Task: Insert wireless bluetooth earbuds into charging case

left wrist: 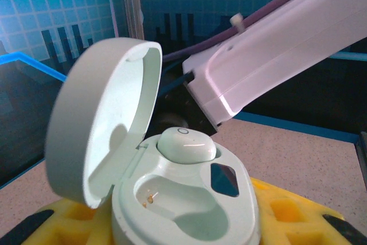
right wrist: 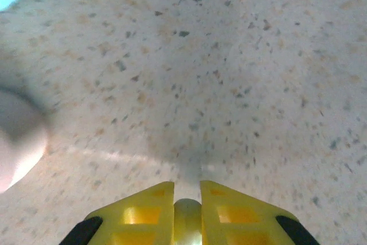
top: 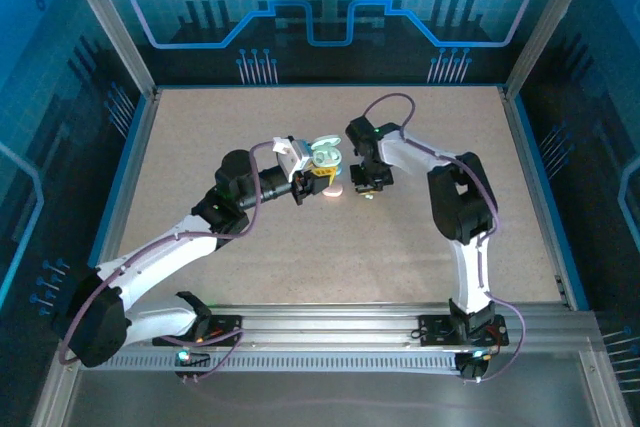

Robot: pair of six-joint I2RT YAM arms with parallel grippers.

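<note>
— Left jaws are clamped on the base of the open case (left wrist: 243, 199), as we read it. Right jaws are nearly shut on a small pale bead, which we take for the second earbud (right wrist: 187, 217).
— Agreed. Going down in size: the table (top: 420, 237) lies under both arms, and from above we see the case near its middle, the right jaws just beside it on its right.
— The lid (left wrist: 97, 124) stands open, tipped back to the left. The case is lifted off the table.
— Inside, the first earbud (left wrist: 186, 144) sits in the far socket; the near socket (left wrist: 183, 202) is empty.
— So we judge the step in hand as bringing the second earbud across to that empty socket.
— Next we would need it over the near socket, turned to match the hollow, lowered in, and let go only once it seats. The left jaws should hold the case steady meanwhile.
</note>
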